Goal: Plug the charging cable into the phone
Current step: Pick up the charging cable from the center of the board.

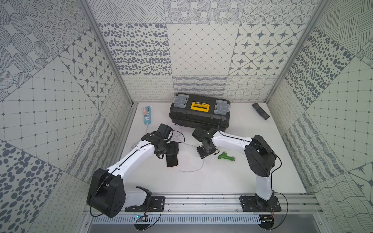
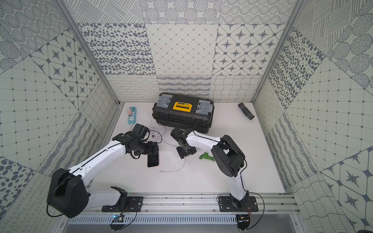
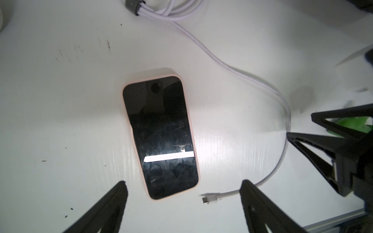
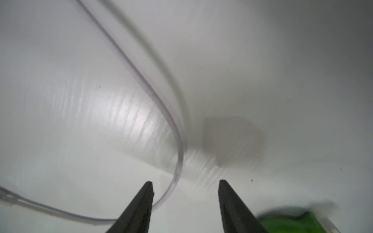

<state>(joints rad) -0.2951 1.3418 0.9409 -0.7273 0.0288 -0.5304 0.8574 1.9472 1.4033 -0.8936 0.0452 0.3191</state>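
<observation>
Phone [image 3: 159, 133] lies flat, screen up, beneath the wide-open left gripper [image 3: 183, 182], probably poised to steady it. Charging cable [image 4: 141, 79] runs between the parted, empty jaws of the right gripper [image 4: 185, 181] at the phone's 3 o'clock, while its connector [image 1: 180, 171] rests loose at 5 o'clock

Grey-patterned tile walls [image 1: 201, 50] around a white tabletop [image 1: 232, 177]
</observation>
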